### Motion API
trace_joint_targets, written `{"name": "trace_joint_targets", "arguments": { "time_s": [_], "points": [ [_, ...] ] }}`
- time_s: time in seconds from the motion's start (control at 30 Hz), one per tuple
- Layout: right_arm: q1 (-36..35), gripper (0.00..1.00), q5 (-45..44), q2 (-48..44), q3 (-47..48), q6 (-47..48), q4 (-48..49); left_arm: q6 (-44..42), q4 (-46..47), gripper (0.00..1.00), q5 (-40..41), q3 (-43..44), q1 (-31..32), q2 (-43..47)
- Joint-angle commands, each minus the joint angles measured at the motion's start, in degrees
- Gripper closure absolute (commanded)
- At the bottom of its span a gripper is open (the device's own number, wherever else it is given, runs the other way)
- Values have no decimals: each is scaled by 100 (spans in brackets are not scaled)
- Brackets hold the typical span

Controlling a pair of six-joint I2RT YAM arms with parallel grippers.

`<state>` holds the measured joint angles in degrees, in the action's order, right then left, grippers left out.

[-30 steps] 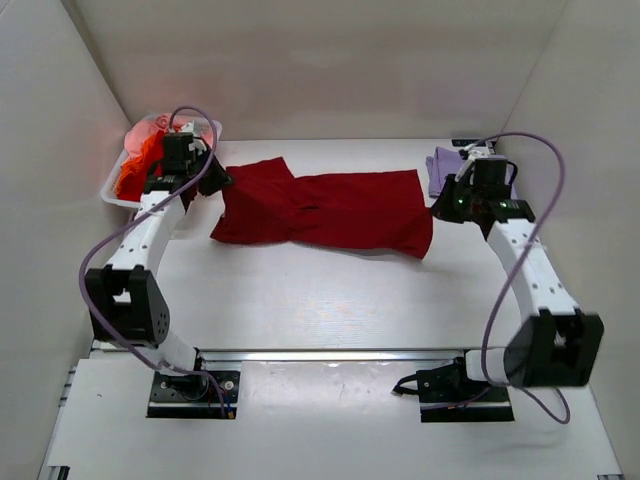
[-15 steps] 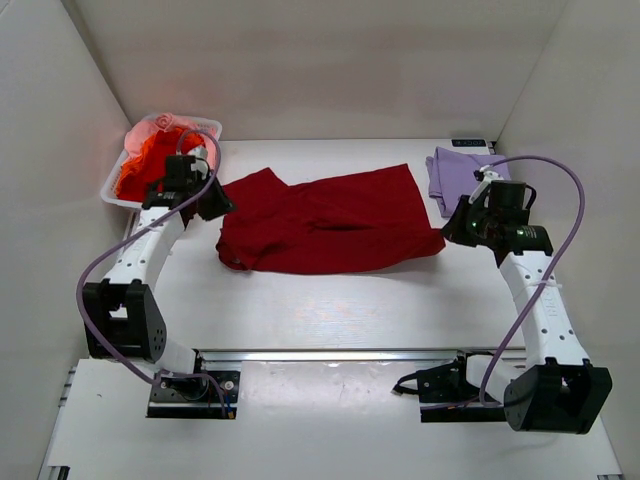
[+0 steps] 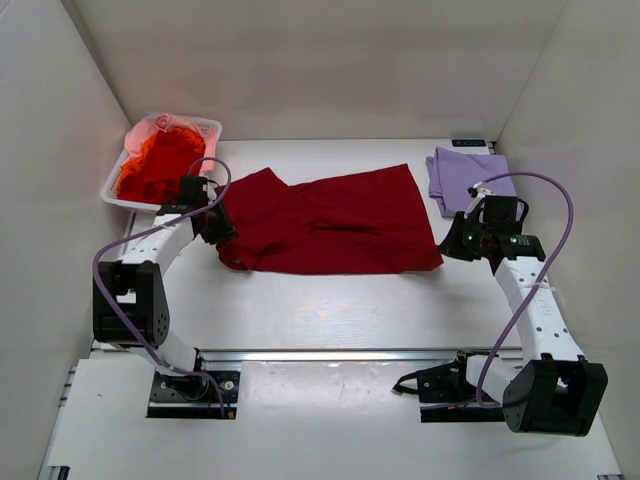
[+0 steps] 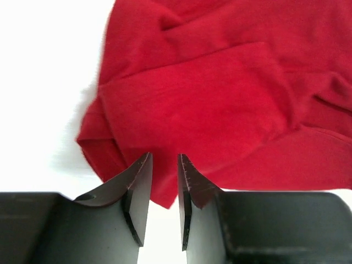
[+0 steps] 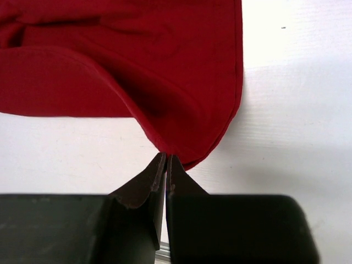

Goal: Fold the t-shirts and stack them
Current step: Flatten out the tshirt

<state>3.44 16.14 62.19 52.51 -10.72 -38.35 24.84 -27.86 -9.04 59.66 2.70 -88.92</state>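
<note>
A large dark red t-shirt [image 3: 330,220] lies spread and rumpled across the middle of the table. My left gripper [image 3: 218,232] is at its left end. In the left wrist view its jaws [image 4: 164,159] stand slightly apart, with the shirt's [image 4: 220,99] folded corner lying between and beyond the tips. My right gripper [image 3: 447,243] is at the shirt's right near corner, shut on the hem [image 5: 165,159] of the red cloth [image 5: 137,55]. A folded pale lavender t-shirt [image 3: 465,178] lies at the back right. Orange-red t-shirts [image 3: 160,165] and a pink one [image 3: 160,125] fill the basket.
The white plastic basket [image 3: 112,190] stands at the back left against the left wall. White walls enclose the table on three sides. The arms' bases and a metal rail [image 3: 330,355] run along the near edge.
Both arms drew the dark red t-shirt toward the near side and laid it down flatter. My left gripper's jaws have parted from the cloth. The right gripper stays shut on its corner.
</note>
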Motion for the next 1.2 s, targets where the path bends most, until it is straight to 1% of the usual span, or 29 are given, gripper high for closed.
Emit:
{"name": "trace_joint_targets", "arguments": {
  "time_s": [0.0,0.17,0.4,0.57,0.7,1.17],
  "points": [
    [-10,100,100,-59,-30,9,328,-67,88,64,428,37,-59,-107],
    [-28,100,135,-6,-100,9,407,-67,254,57,648,-77,-173,-55],
    [-98,100,144,153,-118,-27,504,-173,272,53,666,19,-244,-345],
    [-107,100,152,223,-118,-27,521,-120,465,53,640,-7,-226,-459],
    [-89,99,170,240,-118,-18,548,-59,466,59,535,98,-209,-503],
    [-125,100,205,337,-232,-79,662,73,536,58,307,177,-103,-389]
  ]
}}
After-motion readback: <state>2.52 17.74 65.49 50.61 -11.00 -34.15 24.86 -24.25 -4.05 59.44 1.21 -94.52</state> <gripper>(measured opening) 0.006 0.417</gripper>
